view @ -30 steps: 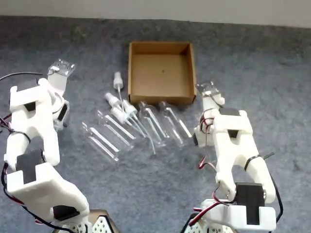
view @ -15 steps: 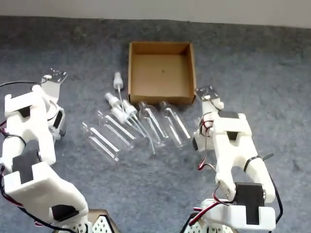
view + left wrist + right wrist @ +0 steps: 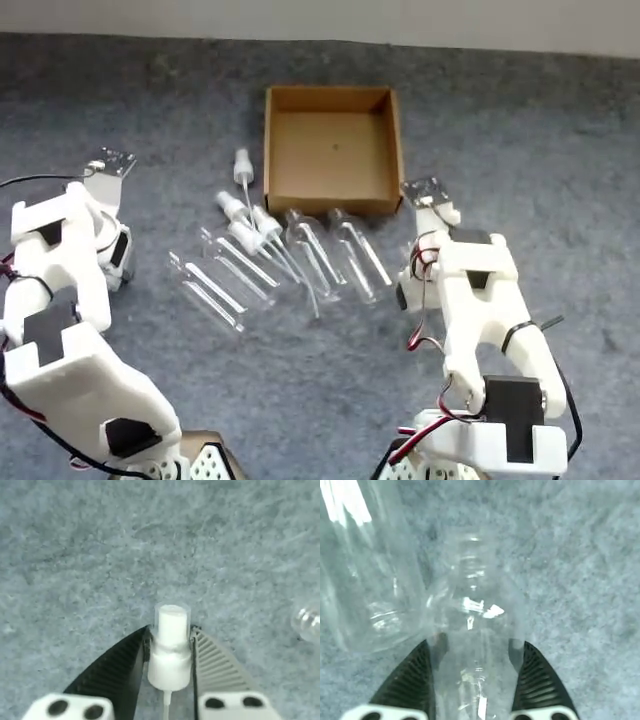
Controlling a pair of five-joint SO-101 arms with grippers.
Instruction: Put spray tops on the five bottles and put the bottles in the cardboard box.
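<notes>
Left wrist view: the left hand [image 3: 171,630] pinches a top [image 3: 171,652] by its collar. The cap end points away from the wrist and the thin tube runs back between the fingers [image 3: 120,667].
Right wrist view: the right hand [image 3: 474,645] is pressed against both sides of a clear bottle [image 3: 472,605]. Its narrower end appears to point away from the wrist.
High view: the left hand [image 3: 108,163] sits far out at the left of the grey worktop [image 3: 520,130]. The right hand [image 3: 428,192] is just beside the near right corner of the box [image 3: 332,150]. The two hands are well apart.
Loose parts: four loose tops [image 3: 243,165] and four spare bottles [image 3: 310,250] lie between the arms in front of the box, some touching or crossing. Nothing lies in the box.
Step in hand: probably bringing top and bottle together for the first fitting.
Risk, alignment: the tube faces the left wrist, so that hand would likely need turning. A thin tube can easily miss a narrow neck and bend.
Risk, grip: the bottle is smooth and round, so pushing a top on could twist it or slide it out of the right hand.
Risk, clutter: the right hand is near the box wall and the spare bottles. A wide swing could shove the box or set the bottles rolling.
</notes>
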